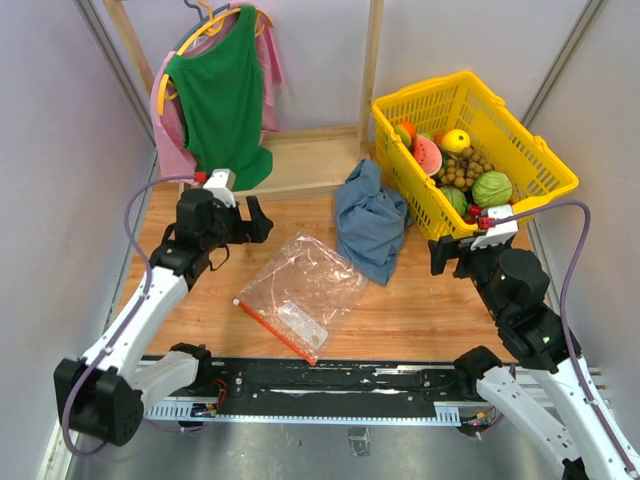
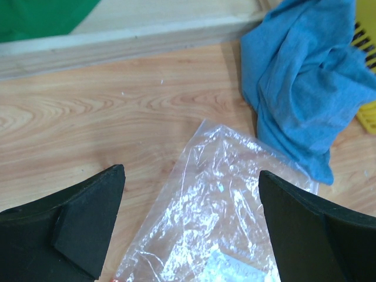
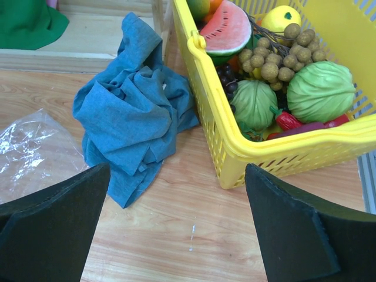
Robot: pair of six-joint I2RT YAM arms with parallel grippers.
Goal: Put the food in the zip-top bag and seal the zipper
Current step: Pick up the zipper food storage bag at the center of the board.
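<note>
Left gripper [image 2: 191, 174]: jaws spread wide, black wedge-shaped fingers [image 2: 82, 226] with matte flat pads, nothing between them, touching nothing. It hangs over the far end of the zip-top bag [image 1: 305, 285]. Right gripper [image 3: 177, 170]: same story, jaws fully apart and empty, above bare wood between the cloth [image 1: 370, 225] and the basket [image 3: 305, 150]. The bag lies flat mid-table: clear thin film, crinkled and glossy, roughly square, turned diagonally. The zipper [image 1: 275, 330], a straight red-orange strip, runs along its near-left edge, with a white label patch [image 1: 302, 322] just inside it. Can't tell whether the zipper is open or closed. The food [image 1: 460, 165] is all in the basket, far right, well apart from the bag: two ribbed pale-green cabbages [image 3: 320, 91], a watermelon slice [image 3: 226, 26], a cluster of brown balls [image 3: 282, 50], a red chili [image 3: 288, 120]. The basket is rigid yellow plastic lattice. The cloth is a rumpled blue-grey heap, its far-right edge against the basket's left wall. The table [image 1: 420, 300] is light wood-grain.
</note>
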